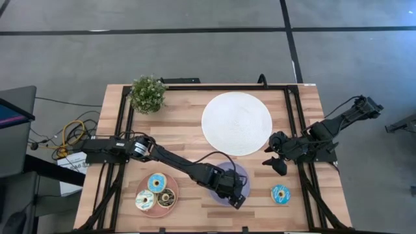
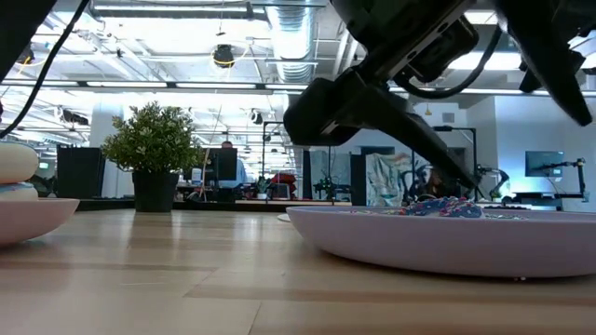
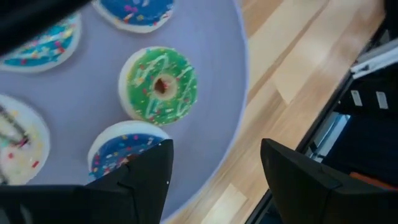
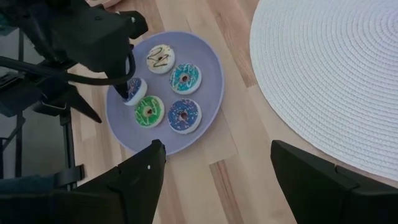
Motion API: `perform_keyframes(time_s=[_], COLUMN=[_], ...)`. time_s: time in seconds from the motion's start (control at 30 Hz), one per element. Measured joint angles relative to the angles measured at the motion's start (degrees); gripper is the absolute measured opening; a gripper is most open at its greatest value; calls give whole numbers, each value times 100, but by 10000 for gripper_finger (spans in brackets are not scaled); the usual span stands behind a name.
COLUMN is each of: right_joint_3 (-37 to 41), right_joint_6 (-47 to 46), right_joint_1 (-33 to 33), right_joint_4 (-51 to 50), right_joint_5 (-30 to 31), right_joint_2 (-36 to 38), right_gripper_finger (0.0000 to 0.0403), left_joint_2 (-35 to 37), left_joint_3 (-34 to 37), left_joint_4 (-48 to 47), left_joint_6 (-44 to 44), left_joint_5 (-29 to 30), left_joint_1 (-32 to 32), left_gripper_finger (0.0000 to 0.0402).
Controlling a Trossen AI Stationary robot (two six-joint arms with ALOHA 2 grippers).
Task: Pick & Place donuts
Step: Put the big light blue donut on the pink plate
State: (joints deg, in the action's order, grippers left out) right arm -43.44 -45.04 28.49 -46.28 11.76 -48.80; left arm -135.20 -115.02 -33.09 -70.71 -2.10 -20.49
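Your left gripper [image 1: 238, 198] hangs over the purple plate [image 4: 208, 87], fingers spread, holding nothing. Its arm hides most of the plate from above. Under it: a blue donut [image 3: 121, 149] half hidden by the left finger, a green donut [image 3: 158, 85] just ahead. Right gripper [image 1: 278, 161] waits well apart, fingers spread, with a lone blue-iced donut [image 1: 281, 193] near it.

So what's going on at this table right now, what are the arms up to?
The robot is sorting toy donuts onto plates. The left gripper hangs open over the purple plate, which holds five donuts, among them a green donut. A pink plate near the left arm holds three more. One blue donut lies alone on the wooden table, close to the right gripper, which waits open beside the white mat.
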Motion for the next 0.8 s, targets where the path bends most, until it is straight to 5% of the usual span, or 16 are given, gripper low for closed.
perform_keyframes(time_s=[0.8], right_joint_3=[0], right_joint_6=[-2], right_joint_1=[0], right_joint_4=[0], right_joint_5=[-243], right_joint_2=[2], right_gripper_finger=[282], left_joint_2=[11], left_joint_3=[-4], left_joint_4=[72], left_joint_6=[60], left_joint_5=[65], left_joint_1=[0], left_gripper_finger=[235])
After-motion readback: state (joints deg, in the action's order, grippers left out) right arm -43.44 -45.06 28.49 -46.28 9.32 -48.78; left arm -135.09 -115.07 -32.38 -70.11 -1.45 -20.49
